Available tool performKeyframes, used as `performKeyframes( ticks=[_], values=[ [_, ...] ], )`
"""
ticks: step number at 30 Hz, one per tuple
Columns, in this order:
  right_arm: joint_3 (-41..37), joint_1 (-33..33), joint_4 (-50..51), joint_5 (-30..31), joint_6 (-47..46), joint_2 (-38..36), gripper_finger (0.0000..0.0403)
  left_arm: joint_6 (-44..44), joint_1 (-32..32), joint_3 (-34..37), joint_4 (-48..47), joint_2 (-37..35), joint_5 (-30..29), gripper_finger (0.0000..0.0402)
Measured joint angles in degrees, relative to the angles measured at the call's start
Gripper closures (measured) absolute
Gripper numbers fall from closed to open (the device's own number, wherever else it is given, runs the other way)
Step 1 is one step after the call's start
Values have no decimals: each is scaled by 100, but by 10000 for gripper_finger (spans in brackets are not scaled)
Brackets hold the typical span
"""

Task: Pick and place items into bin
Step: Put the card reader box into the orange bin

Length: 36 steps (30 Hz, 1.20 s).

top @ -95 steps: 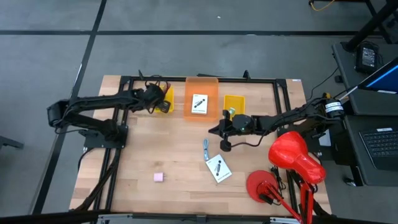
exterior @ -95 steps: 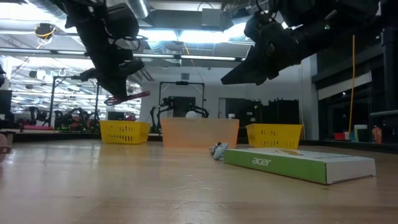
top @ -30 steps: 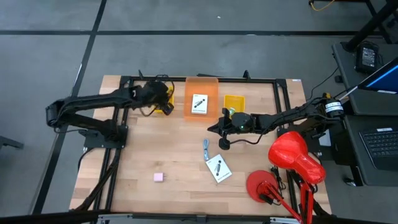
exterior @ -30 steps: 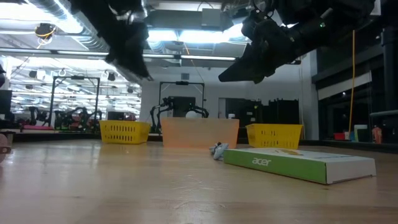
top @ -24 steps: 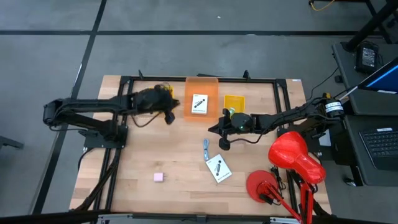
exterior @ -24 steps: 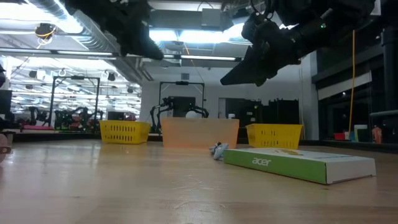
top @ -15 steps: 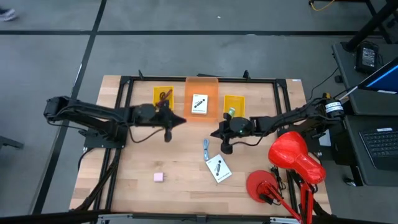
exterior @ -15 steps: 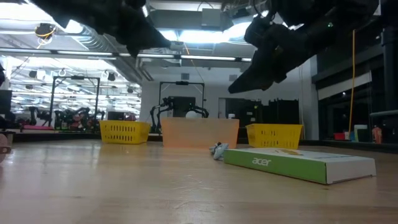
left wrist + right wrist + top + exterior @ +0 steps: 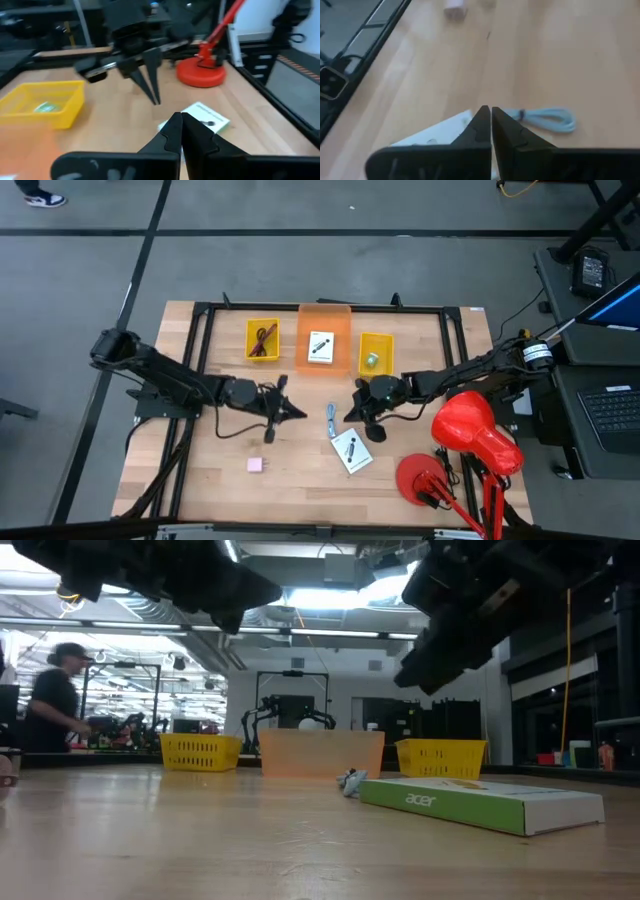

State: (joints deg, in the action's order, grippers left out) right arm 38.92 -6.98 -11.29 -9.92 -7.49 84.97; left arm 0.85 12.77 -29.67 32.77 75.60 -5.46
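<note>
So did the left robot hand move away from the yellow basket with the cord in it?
Yes. The left gripper was over the left yellow bin before; now it is shut, empty, nearer the table's middle, close to the blue-grey cable.

A pale wooden table (image 9: 300,465) with a black metal frame (image 9: 196,340) stands on a grey floor (image 9: 300,270) crossed by dark lines. To one side a dark desk (image 9: 600,405) carries a laptop (image 9: 612,415), and a red lamp (image 9: 470,430) with a round red base (image 9: 425,478) sits at the table's corner. Across the table the room is a wide workshop with long ceiling lights (image 9: 300,598), dark windows (image 9: 540,710) and a person (image 9: 55,700) walking past racks of equipment.
</note>
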Motion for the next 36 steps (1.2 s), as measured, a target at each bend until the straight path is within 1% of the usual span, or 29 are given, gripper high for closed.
performKeyframes(
  ticks=[4,9,13,17,22,29,33,36],
  values=[
    [0,-273,159,-30,-415,147,403,-275,175,0,749,510,24,399],
    [-4,-604,177,-32,-642,634,403,-357,221,-5,1414,952,22,400],
    [-4,-732,162,-28,-745,934,403,-216,219,-7,1512,1107,40,399],
    [-4,-791,63,-21,-737,1087,403,-27,221,-7,1512,1114,130,400],
    [13,-746,-114,0,-712,1351,403,-13,221,-7,1520,1114,288,399],
    [5,-414,-648,366,-550,1513,403,-12,219,-7,1509,1114,291,399],
    [4,-201,-704,648,-563,1519,403,-12,219,-7,1455,1114,291,400],
    [2,-47,-731,687,-573,1519,403,-12,219,-9,1314,1114,283,399]
  ],
)
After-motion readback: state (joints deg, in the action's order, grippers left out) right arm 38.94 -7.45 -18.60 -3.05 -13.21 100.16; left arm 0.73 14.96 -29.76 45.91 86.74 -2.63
